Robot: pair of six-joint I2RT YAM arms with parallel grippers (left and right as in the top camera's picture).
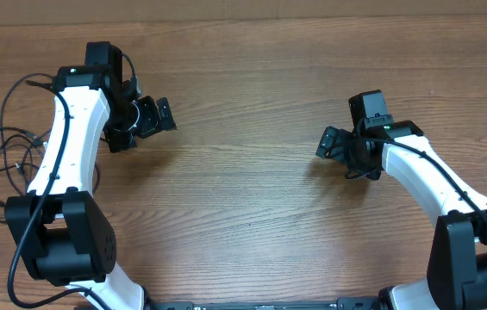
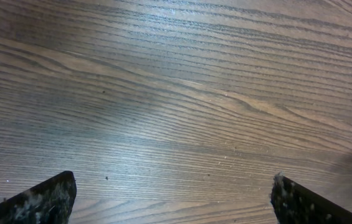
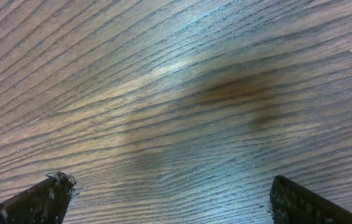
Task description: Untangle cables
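The cables (image 1: 19,142) sprawl at the counter's (image 1: 243,69) left edge, outboard of the left arm (image 1: 75,129); the left fingers (image 1: 164,114), released and empty, face away, and the right fingers (image 1: 327,142), also released, are much farther.

The cables (image 1: 2,164) lie in loops on the table (image 1: 243,207), just left of the left arm (image 1: 75,129). The left gripper (image 1: 159,116) sits to that arm's right, and the right gripper (image 1: 329,143) farther right, well apart from the cables.
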